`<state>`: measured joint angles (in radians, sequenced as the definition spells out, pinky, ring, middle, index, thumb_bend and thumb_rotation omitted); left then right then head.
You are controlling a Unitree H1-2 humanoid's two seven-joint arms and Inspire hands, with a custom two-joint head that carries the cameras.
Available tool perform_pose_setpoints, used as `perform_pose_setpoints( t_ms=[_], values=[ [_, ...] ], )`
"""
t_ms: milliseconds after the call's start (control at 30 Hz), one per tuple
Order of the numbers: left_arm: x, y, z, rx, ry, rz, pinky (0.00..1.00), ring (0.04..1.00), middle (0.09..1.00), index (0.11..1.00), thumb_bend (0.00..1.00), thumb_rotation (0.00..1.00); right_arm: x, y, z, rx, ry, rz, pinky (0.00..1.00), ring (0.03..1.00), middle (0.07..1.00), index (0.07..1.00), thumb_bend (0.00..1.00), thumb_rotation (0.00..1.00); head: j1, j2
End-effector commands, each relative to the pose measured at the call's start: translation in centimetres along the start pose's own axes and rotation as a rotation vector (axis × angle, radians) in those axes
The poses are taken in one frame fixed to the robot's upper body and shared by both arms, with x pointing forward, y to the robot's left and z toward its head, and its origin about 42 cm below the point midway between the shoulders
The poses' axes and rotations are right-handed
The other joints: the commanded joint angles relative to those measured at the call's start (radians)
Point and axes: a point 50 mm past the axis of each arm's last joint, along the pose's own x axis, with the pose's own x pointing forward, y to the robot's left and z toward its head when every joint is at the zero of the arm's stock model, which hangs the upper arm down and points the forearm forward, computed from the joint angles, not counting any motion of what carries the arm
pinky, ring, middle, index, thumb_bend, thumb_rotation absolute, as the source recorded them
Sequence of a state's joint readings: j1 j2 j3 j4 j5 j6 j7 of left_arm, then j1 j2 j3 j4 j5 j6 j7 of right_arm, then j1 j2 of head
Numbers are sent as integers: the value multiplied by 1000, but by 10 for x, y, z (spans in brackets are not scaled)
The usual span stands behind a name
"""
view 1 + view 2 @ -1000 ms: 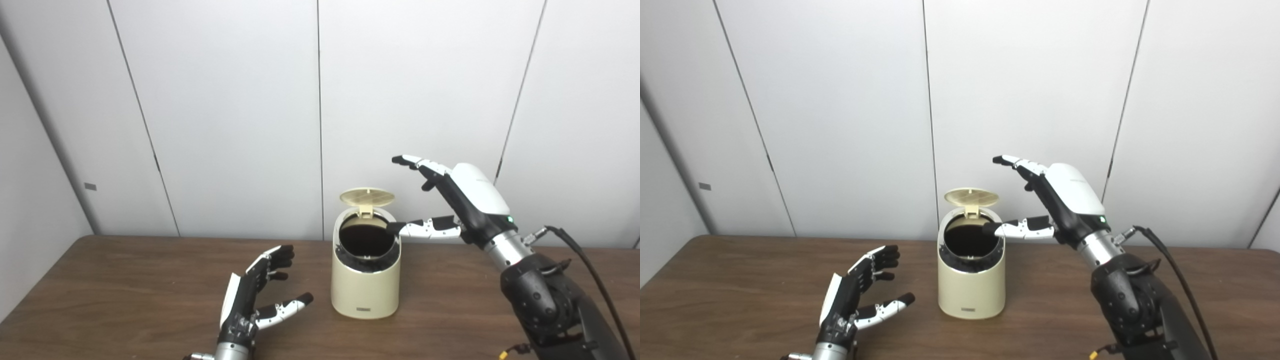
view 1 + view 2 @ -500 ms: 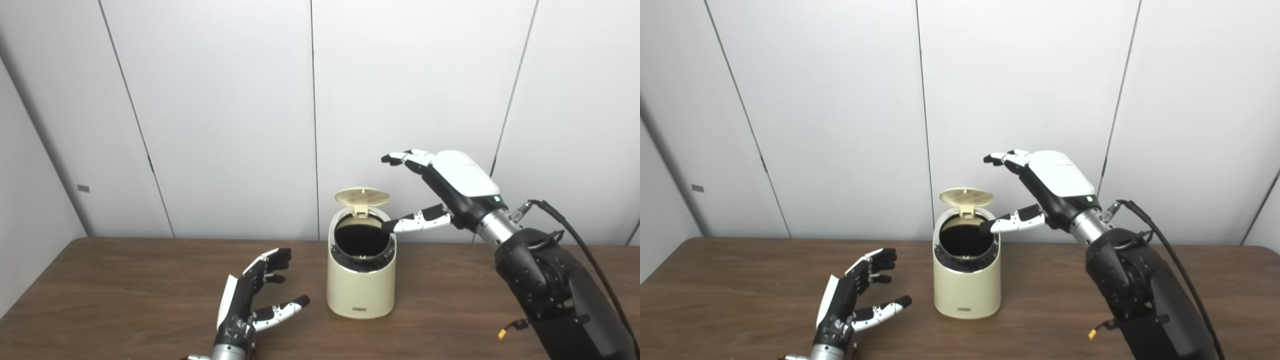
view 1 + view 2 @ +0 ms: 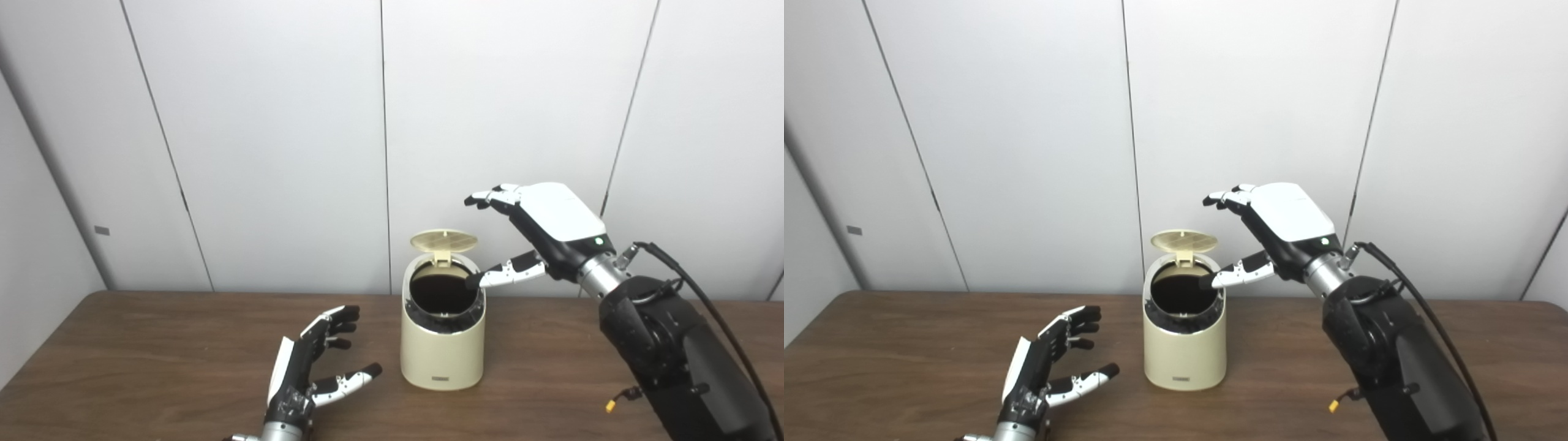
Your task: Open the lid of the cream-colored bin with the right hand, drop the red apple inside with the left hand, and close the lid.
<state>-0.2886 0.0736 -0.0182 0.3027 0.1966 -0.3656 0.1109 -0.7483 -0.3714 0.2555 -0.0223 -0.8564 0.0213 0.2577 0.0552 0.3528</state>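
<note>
In the left eye view the cream bin (image 3: 442, 334) is seen with its lid (image 3: 443, 240) up, the empty, spread right hand (image 3: 539, 229) raised beside it; no apple is seen. In the right eye view the left hand (image 3: 1047, 367) is seen empty and spread near the table (image 3: 906, 367); the lid should be pressed down from above.

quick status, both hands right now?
Left hand: open, holding nothing, low over the table.
Right hand: open, holding nothing, raised beside the bin's upright lid.

Bright even light, soft shadows, slightly soft focus
</note>
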Motion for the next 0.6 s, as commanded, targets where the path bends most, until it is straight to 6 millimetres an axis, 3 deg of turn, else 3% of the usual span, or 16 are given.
perform_pose_setpoints(
  t_ms=[0, 433, 567],
  values=[
    [-2, -1, 2, -1, -13, 6, 672, 749, 768, 774, 713, 35, 10, -28, 0, -34, -51, -62, 855, 889, 801, 808, 675, 559, 2, -1],
    [-1, 5, 1, -2, -4, 28, 626, 723, 754, 769, 720, 13, 7, -25, 13, 4, -140, -20, 750, 862, 772, 782, 675, 531, -1, 4],
    [-1, 5, 0, 4, -1, 25, 632, 727, 752, 764, 725, 26, 6, -22, 17, 25, -145, 11, 717, 875, 804, 803, 661, 500, -1, 5]
  ],
)
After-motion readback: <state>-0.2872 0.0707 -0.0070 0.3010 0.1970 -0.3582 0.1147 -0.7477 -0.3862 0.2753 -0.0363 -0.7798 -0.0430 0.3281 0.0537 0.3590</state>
